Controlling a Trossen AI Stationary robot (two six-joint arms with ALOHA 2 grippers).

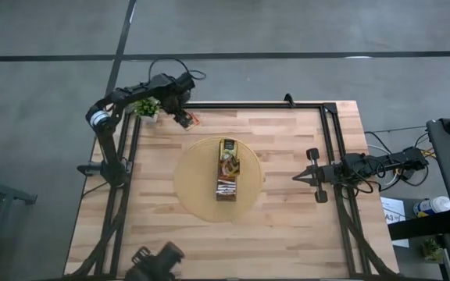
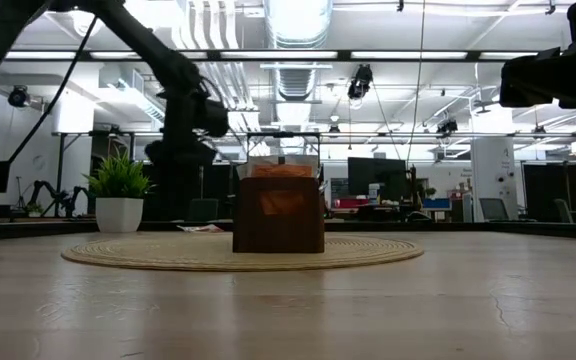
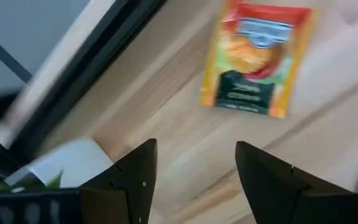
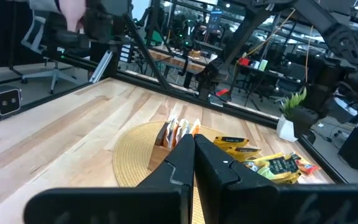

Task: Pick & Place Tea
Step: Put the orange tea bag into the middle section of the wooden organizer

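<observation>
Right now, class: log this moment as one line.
left gripper: open, above tea sachet on table | right gripper: shut, idle at right edge | box: on mat

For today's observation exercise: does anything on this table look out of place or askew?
Yes. One tea sachet lies alone on the bare wood near the potted plant, askew, below the open left gripper, while others sit in the brown box on the round mat.

Legible text on a sachet (image 3: 257, 57): "BLACK TEA"

Plant pot (image 3: 61, 163) cut off (left wrist view), blurry.
</observation>
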